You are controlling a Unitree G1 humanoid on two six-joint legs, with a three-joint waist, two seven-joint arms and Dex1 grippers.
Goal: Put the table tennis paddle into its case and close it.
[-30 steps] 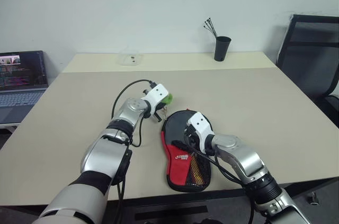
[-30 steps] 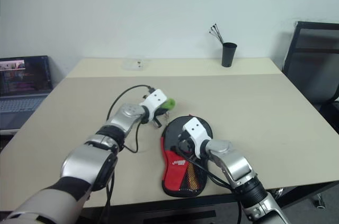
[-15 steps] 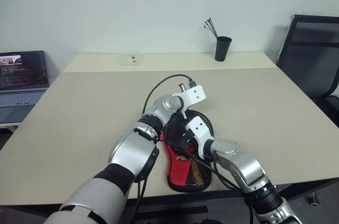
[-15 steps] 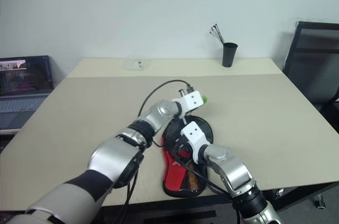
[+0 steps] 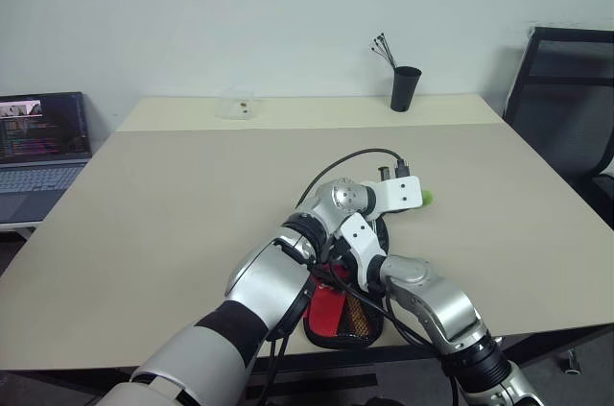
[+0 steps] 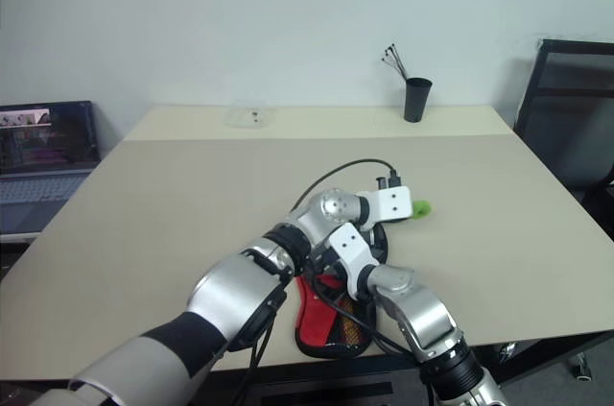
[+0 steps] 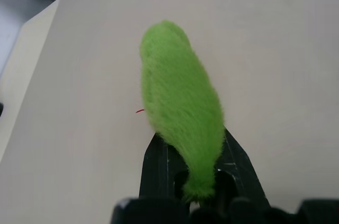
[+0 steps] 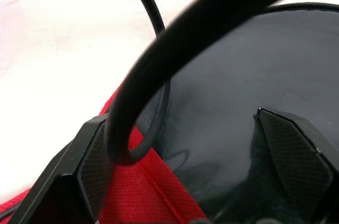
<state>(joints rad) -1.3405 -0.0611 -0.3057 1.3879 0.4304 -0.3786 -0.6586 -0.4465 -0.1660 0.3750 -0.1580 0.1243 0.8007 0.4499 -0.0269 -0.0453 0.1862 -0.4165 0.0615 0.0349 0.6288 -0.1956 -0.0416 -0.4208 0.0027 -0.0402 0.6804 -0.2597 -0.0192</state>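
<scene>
The case [image 5: 328, 310] lies flat near the table's front edge, with its red panel and mesh pocket toward me. My crossed arms cover its black upper part. My left gripper [image 7: 186, 155] is shut on a long fuzzy green thing and holds it above the table just right of the case [image 5: 422, 198]. My right gripper [image 8: 190, 150] stands open low over the case, where a smooth black face meets red fabric [image 8: 132, 203]. I cannot tell whether that black face is the table tennis paddle; no handle shows.
My left arm's black cable [image 8: 159, 91] loops across in front of the right gripper. A black cup of pens [image 5: 404, 87] and a small clear box [image 5: 237, 104] stand at the back. A laptop [image 5: 43, 137] sits far left and a black chair [image 5: 566, 108] far right.
My left arm has swung to the right, from left of the case across and over it, carrying the green thing. The right gripper has stayed open on the case.
</scene>
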